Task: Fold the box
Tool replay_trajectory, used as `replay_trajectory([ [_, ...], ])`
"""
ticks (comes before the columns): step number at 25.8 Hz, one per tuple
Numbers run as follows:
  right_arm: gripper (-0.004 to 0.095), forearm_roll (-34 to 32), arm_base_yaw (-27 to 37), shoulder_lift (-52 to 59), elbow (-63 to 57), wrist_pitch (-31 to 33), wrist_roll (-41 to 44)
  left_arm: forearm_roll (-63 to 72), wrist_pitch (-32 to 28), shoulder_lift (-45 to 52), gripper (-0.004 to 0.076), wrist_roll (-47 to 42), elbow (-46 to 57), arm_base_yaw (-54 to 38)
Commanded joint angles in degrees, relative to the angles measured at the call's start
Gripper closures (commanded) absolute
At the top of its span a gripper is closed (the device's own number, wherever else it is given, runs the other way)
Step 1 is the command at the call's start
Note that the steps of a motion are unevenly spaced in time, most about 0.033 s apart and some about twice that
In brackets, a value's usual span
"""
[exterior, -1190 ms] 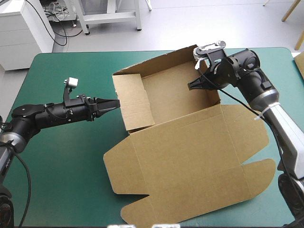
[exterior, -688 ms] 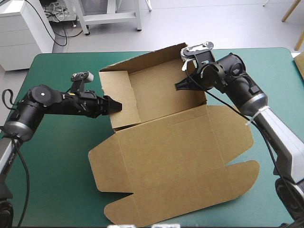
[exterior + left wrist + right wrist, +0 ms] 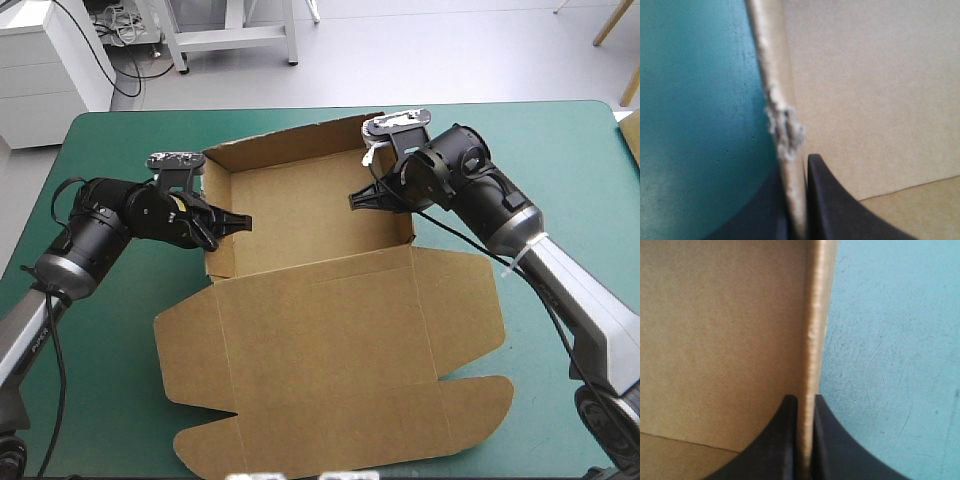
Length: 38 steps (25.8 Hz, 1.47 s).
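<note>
The brown box (image 3: pixel 300 215) stands as an open tray in the middle of the table, its walls raised and its wide lid (image 3: pixel 330 360) flat toward the front edge. My left gripper (image 3: pixel 236 221) is shut on the tray's left wall; in the left wrist view the wall's frayed edge (image 3: pixel 782 125) runs up from between the black fingers (image 3: pixel 835 210). My right gripper (image 3: pixel 358 197) reaches in from the right, shut on the right wall. In the right wrist view that wall (image 3: pixel 815 340) stands pinched between my right gripper's (image 3: pixel 805 440) tips.
The teal-green cover (image 3: pixel 110 330) shows bare to the left of the lid and over the right part of the table (image 3: pixel 570 180). The lid's front flaps (image 3: pixel 240 445) lie close to the table's front edge.
The box has slid left across the table with my right arm. My left gripper, open beside the box earlier, now clamps the left wall, and the inner left flap stands folded against it.
</note>
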<state>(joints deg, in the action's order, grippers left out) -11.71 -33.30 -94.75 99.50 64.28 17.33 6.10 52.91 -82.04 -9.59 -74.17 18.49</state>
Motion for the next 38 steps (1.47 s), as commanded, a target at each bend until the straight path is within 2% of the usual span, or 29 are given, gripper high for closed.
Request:
replay_trajectory([
  [1,0.0928,1.4,-0.2,2.3,1.8,-2.3,-1.8,-1.5,-4.0,1.6,0.0731,0.7,-2.1,0.5],
  [11,0.0928,2.1,3.4,-3.9,1.8,0.8,-4.0,-3.1,-2.8,-6.5,0.0731,0.2,-2.1,0.5],
  [14,0.0928,2.5,3.8,-6.5,1.8,-0.4,-4.4,-3.5,-3.2,-8.8,0.0731,0.2,-2.1,0.5],
  [21,0.0929,9.0,6.0,-13.7,1.8,-3.3,-7.7,-4.4,-3.7,-14.2,0.0731,0.2,-2.1,0.5],
  [27,0.0929,8.5,6.5,-18.4,1.8,-7.4,-9.3,-5.7,-5.8,-19.3,0.0731,0.4,-2.1,0.5],
  [31,0.0911,7.1,6.5,-18.5,2.2,-7.5,-9.3,-6.1,-6.3,-19.8,0.0727,1.9,-2.1,0.5],
  [34,0.0824,7.1,6.5,-18.5,3.3,-6.2,-9.3,-6.1,-5.4,-19.6,0.0661,1.9,-2.1,0.5],
  [36,0.0736,7.1,6.5,-18.5,4.9,-4.4,-9.3,-6.1,-4.3,-19.1,0.0573,2.9,-2.1,0.4],
  [37,0.0652,7.1,6.5,-18.5,6.8,-2.5,-9.2,-6.1,-2.6,-18.5,0.0482,4.5,-2.4,0.4],
  [38,0.0606,7.1,6.5,-18.5,8.2,-1.3,-9.1,-6.1,-2.1,-18.1,0.0429,4.6,-2.4,0.4],
])
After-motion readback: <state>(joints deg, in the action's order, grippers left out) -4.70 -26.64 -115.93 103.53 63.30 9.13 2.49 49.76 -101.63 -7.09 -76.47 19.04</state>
